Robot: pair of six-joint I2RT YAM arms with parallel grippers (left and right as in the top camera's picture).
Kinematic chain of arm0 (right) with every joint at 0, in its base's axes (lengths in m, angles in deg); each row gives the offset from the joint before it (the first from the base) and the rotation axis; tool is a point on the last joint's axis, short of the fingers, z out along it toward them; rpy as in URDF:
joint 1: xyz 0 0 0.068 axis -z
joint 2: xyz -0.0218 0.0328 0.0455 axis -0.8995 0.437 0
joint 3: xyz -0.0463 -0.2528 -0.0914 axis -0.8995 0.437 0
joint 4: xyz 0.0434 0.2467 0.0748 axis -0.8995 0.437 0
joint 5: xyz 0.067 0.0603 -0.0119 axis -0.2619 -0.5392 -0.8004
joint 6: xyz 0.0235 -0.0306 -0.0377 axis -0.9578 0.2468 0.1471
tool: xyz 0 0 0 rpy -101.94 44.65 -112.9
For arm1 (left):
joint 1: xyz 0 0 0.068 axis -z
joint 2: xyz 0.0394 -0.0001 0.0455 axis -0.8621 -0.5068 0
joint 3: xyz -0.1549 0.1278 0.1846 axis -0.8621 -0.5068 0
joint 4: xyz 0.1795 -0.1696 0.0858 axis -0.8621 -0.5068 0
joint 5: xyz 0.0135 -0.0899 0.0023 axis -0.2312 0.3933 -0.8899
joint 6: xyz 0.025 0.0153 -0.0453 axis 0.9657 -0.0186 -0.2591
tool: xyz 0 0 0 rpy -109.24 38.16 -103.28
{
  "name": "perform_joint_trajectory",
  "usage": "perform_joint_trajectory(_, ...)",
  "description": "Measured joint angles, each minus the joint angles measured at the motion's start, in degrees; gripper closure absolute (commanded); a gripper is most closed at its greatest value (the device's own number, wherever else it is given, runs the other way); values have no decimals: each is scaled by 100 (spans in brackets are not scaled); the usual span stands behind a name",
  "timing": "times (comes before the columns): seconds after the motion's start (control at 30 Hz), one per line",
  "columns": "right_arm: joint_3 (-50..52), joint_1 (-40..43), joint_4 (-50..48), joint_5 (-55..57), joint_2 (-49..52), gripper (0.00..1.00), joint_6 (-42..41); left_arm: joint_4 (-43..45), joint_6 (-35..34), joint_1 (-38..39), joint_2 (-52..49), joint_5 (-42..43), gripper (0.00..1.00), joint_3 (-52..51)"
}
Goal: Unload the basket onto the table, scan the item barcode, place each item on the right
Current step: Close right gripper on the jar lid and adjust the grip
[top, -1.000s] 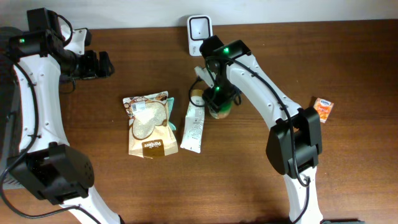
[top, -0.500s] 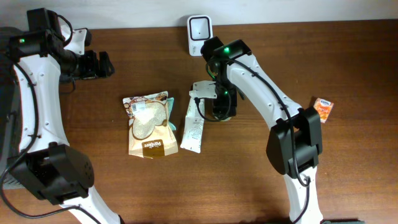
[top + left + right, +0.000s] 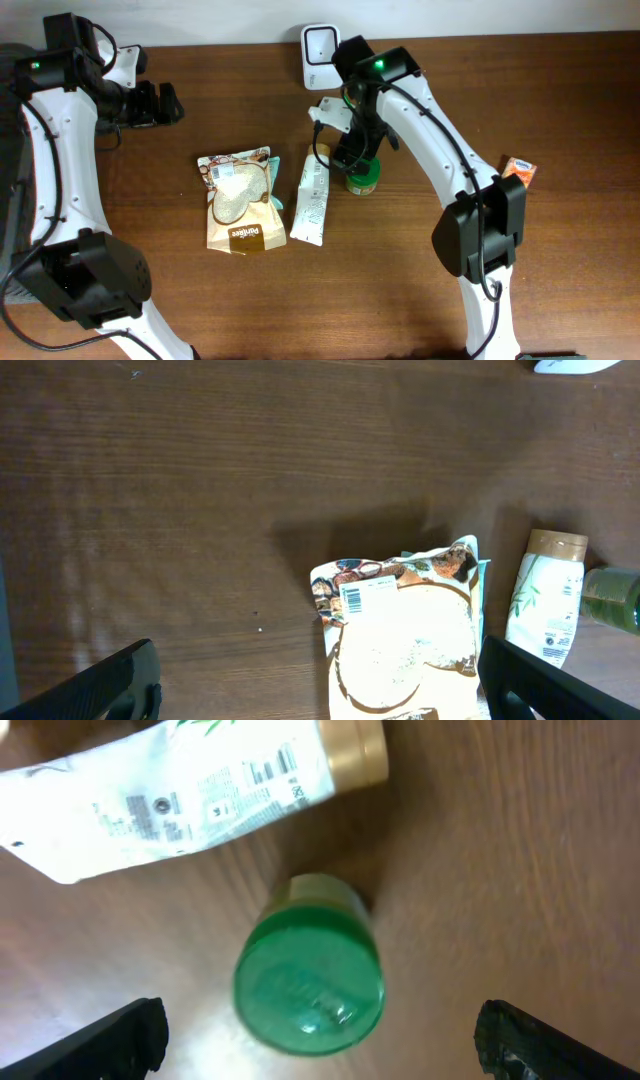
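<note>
Shows a jar (image 3: pixel 362 178) standing on the desk (image 3: pixel 150 280) beside a white tube (image 3: pixel 311 203), green lid on, insides hidden. Shows the right tool (image 3: pixel 318 1020) above it and the left tool (image 3: pixel 315 670) far off, both wide open and empty.

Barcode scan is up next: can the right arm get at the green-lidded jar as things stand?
Probably yes: the right gripper hangs open straight above the jar, nothing between. The white tube lies close beside it.

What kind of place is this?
Probably a mock shop checkout for robot testing: a white barcode scanner, a snack pouch and a green-lidded jar on a wooden table.
</note>
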Motion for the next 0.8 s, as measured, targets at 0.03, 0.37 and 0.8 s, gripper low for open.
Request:
perform_joint_trajectory(0.03, -4, 0, 85, -4, 0, 2, -81, 2, 0, 0, 0, 0, 1, 0)
perform_joint_trajectory(0.37, 693, 0, -188, -118, 2, 2, -354, 0, 0, 0, 0, 0, 1, 0)
perform_joint_trajectory(0.8, 1062, 0, -680, -136, 2, 1, -278, 0, 0, 0, 0, 0, 1, 0)
